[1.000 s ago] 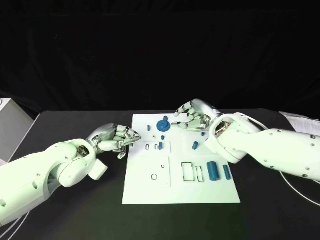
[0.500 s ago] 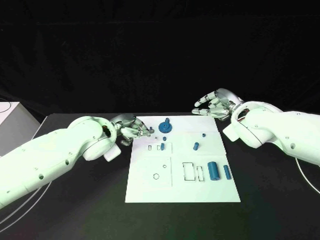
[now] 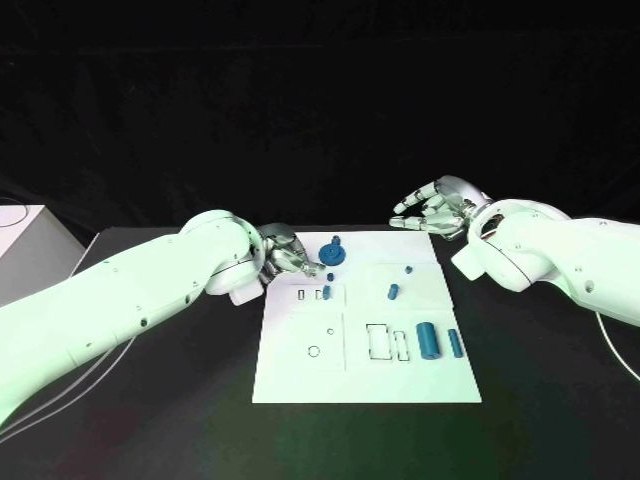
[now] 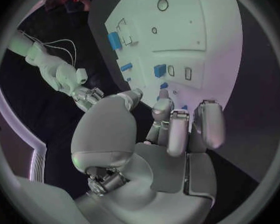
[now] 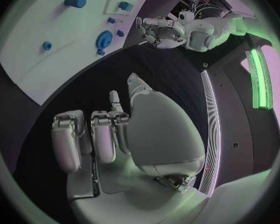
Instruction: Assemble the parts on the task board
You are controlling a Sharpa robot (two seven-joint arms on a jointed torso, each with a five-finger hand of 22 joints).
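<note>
The white task board (image 3: 363, 380) lies mid-table. On it are a round blue disc part (image 3: 330, 256), a thick blue cylinder (image 3: 427, 341), a slimmer blue piece (image 3: 454, 344) and several small blue pegs. My left hand (image 3: 289, 255) hovers at the board's far left corner, close to the disc; its fingers (image 4: 171, 127) are half bent with nothing between them. My right hand (image 3: 436, 210) is raised beyond the board's far right corner, fingers spread and empty. In the right wrist view the right hand (image 5: 115, 134) faces the board (image 5: 28, 59), the disc (image 5: 104, 39) and the left hand (image 5: 155, 32).
A white box (image 3: 10, 250) stands at the table's far left edge. Cables (image 3: 630, 375) trail on the table at the right. The board's near half carries outlined slots (image 3: 385, 342) and a small ring mark (image 3: 313, 351).
My right hand has left the board's far edge, moving right and up, off the board. My left hand has moved right, in over the board's far left corner, near the disc.
</note>
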